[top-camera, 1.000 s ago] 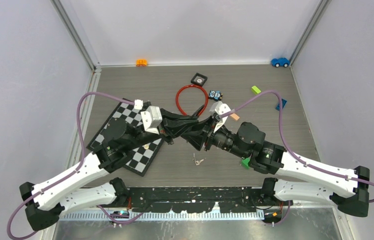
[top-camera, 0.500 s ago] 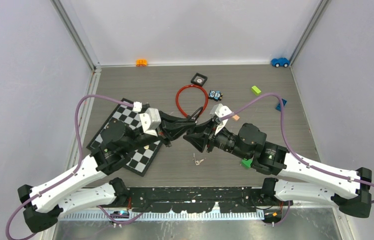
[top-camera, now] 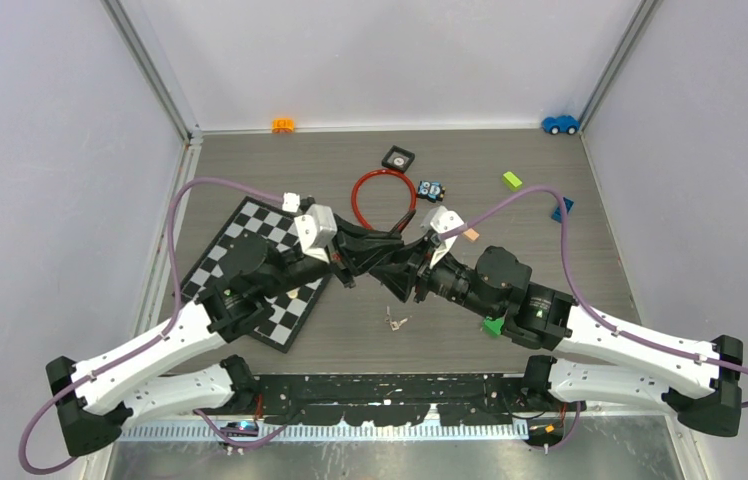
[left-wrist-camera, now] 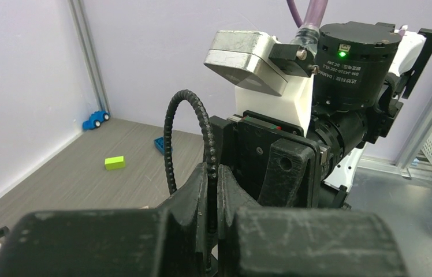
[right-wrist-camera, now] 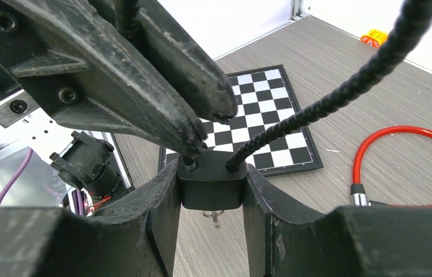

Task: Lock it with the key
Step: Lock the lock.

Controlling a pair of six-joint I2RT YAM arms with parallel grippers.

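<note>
Right gripper (right-wrist-camera: 211, 173) clamped lock body (right-wrist-camera: 211, 189), left gripper (left-wrist-camera: 215, 184) pinched its cable (left-wrist-camera: 187, 101); key (top-camera: 396, 322) lay untouched near lock body, locking pending.

The top external camera is looking down from above and behind the arm bases, taking in the whole table (top-camera: 330, 165) from a distance. The left wrist camera is sitting close behind the left gripper (left-wrist-camera: 212, 187) and facing the table's right side; the blue car (left-wrist-camera: 96, 120) (top-camera: 559, 124) and green block (left-wrist-camera: 114, 163) (top-camera: 512, 180) are also appearing overhead. The right wrist camera is looking closely past the right gripper (right-wrist-camera: 211, 172) toward the left, sharing the chessboard (right-wrist-camera: 260, 124) (top-camera: 250, 222), red cable loop (right-wrist-camera: 387, 134) (top-camera: 356, 200) and orange toy (right-wrist-camera: 373, 37) (top-camera: 283, 125) with the overhead view. Both wrist views are sharing the black braided cable (left-wrist-camera: 170, 135) (right-wrist-camera: 329, 98).
</note>
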